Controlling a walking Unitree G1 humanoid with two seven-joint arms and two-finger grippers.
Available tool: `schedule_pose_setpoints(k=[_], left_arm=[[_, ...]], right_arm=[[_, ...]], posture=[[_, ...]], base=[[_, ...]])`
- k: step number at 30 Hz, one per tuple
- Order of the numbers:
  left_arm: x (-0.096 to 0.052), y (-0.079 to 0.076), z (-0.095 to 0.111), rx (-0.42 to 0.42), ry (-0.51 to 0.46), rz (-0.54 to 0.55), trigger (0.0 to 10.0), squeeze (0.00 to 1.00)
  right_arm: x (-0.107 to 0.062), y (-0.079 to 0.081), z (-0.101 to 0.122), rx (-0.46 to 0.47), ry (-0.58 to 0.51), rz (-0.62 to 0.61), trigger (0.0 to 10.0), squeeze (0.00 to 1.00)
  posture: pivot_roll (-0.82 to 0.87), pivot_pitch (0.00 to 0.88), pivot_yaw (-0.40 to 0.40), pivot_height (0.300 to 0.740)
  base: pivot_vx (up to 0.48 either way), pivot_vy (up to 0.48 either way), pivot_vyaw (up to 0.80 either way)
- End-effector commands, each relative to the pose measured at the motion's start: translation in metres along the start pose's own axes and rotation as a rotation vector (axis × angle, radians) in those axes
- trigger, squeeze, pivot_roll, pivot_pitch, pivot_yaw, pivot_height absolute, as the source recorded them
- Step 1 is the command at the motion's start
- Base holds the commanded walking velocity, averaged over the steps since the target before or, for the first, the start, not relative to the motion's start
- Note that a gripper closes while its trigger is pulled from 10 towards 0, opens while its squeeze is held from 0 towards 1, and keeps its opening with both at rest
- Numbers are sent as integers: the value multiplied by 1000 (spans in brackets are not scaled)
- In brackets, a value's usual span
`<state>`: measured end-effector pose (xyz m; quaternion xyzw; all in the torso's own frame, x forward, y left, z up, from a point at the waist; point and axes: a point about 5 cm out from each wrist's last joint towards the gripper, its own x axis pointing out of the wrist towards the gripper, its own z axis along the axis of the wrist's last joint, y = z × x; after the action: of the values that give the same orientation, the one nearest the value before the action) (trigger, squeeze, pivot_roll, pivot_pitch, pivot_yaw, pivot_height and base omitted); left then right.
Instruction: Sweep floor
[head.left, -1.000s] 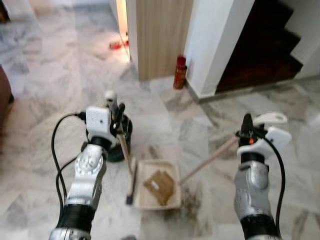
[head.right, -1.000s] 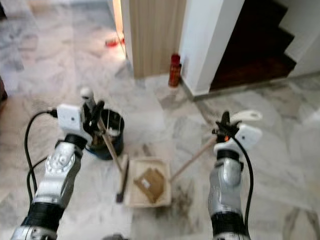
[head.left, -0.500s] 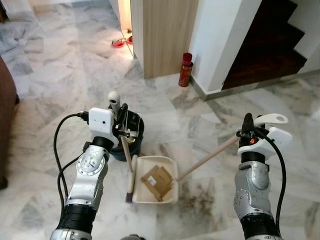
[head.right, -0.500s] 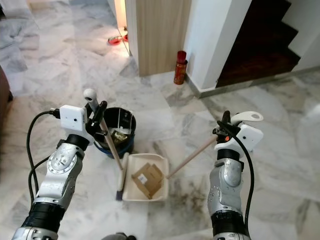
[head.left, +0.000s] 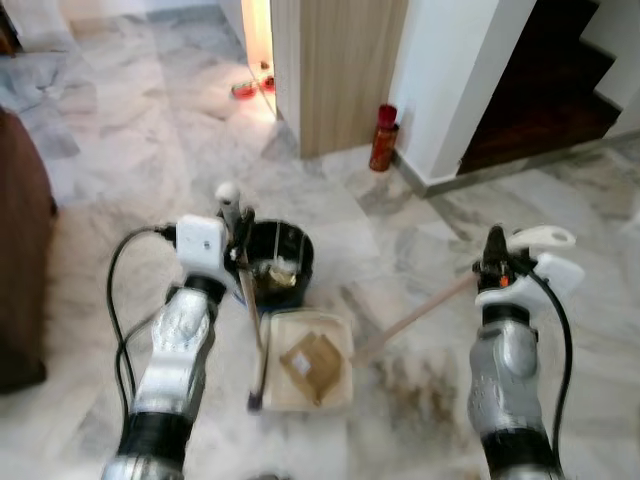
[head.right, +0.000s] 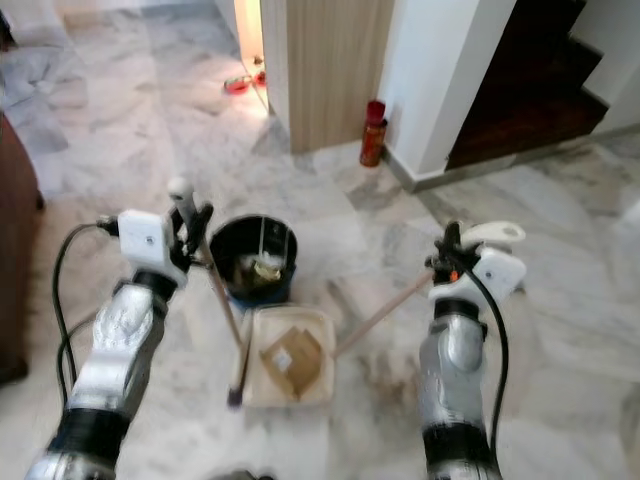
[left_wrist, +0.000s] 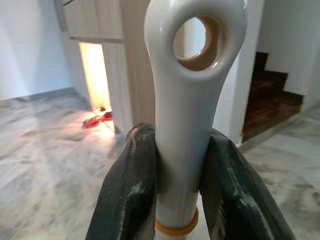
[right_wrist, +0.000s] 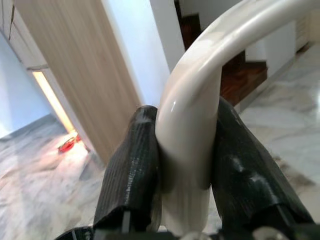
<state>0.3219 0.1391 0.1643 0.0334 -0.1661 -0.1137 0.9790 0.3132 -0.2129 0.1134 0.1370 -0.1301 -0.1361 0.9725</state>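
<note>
Dustpan (head.left: 308, 373), cardboard scrap inside, sits near the bucket (head.left: 275, 262) for emptying; right gripper (right_wrist: 185, 165) clamps its handle, left gripper (left_wrist: 175, 185) clamps the broom (head.left: 252, 310).

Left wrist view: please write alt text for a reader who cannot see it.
Two black fingers of the left gripper clamp a cream broom handle with a hanging hole at its end. Behind lie marble floor, a wooden panel and dark stairs.

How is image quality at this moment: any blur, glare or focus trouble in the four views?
Left eye view: motion-blurred; dustpan and bucket soft. Right eye view: similar blur, plus bright warm glare at the doorway. Left wrist view: sharp on the broom handle, background softer. Right wrist view: sharp on the dustpan handle, floor behind hazy.
</note>
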Motion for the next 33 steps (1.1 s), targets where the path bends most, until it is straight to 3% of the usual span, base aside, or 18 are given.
schedule_pose_setpoints(k=[1,22,33], left_arm=[[3,0,12,-4,-55,-5,10000,0],[3,0,12,-13,-52,2,10000,0],[2,2,12,-3,-51,3,10000,0]], right_arm=[[5,6,10,15,-56,13,10000,0],[6,3,13,15,-57,12,10000,0],[6,6,12,23,-55,17,10000,0]], posture=[[190,93,-45,740],[188,118,-56,740],[191,125,-59,740]], base=[[0,326,0],[0,328,0],[0,0,0]])
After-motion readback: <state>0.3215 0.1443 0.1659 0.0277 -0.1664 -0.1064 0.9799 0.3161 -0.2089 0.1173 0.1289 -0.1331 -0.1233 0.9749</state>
